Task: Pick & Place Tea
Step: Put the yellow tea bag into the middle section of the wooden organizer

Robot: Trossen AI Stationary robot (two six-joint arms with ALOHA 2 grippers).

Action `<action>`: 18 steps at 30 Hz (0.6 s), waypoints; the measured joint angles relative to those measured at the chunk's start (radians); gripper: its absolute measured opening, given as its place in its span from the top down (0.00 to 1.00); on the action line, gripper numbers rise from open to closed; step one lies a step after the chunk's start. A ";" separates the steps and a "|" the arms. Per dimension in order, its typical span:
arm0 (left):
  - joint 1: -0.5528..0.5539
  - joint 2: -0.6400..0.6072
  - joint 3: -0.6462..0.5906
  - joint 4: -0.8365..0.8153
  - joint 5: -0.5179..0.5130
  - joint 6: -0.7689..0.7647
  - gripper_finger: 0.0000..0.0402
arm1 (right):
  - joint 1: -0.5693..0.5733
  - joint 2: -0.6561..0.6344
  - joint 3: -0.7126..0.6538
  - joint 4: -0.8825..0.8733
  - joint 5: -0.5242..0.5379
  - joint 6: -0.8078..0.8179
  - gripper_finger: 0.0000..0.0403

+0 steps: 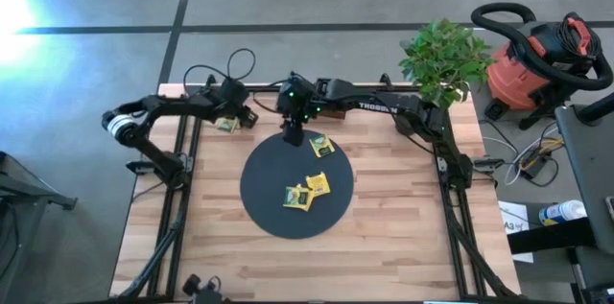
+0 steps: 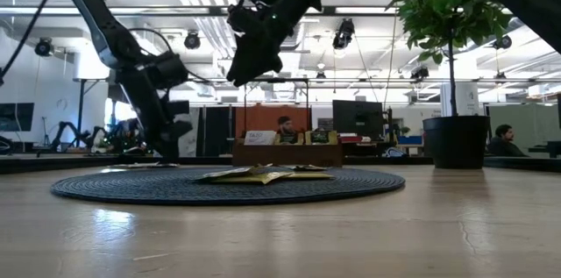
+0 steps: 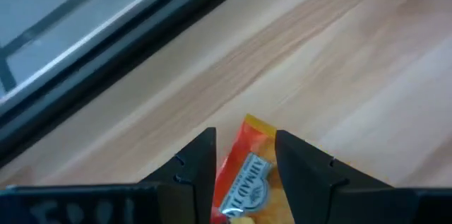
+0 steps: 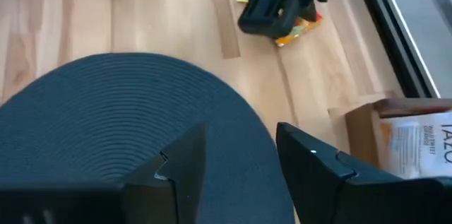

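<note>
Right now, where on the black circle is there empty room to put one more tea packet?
The black disc is bare along its left half and its front edge. The tea packets crowd the right middle, with one more near the back edge. The right gripper hangs open over the back rim. The left gripper is off the disc, over a packet.

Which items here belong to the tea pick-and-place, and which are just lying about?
Job:
- tea packets on the black disc
- black disc
- orange tea packet between the left hand's fingers
- right hand over the disc

Lying about:
- potted plant
- shop vacuum
</note>
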 joint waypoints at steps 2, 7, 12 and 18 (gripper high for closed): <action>0.004 0.035 0.003 0.008 -0.018 -0.001 0.65 | 0.004 0.000 -0.001 0.004 0.002 0.015 0.58; 0.004 0.066 0.026 0.014 -0.020 -0.074 0.65 | 0.010 0.000 -0.005 0.002 0.004 0.063 0.59; 0.004 0.056 0.036 -0.025 0.091 -0.253 0.65 | 0.012 0.000 -0.008 -0.006 0.002 0.092 0.59; -0.019 0.054 0.040 -0.057 0.224 -0.424 0.65 | 0.011 0.000 -0.009 -0.004 0.003 0.091 0.61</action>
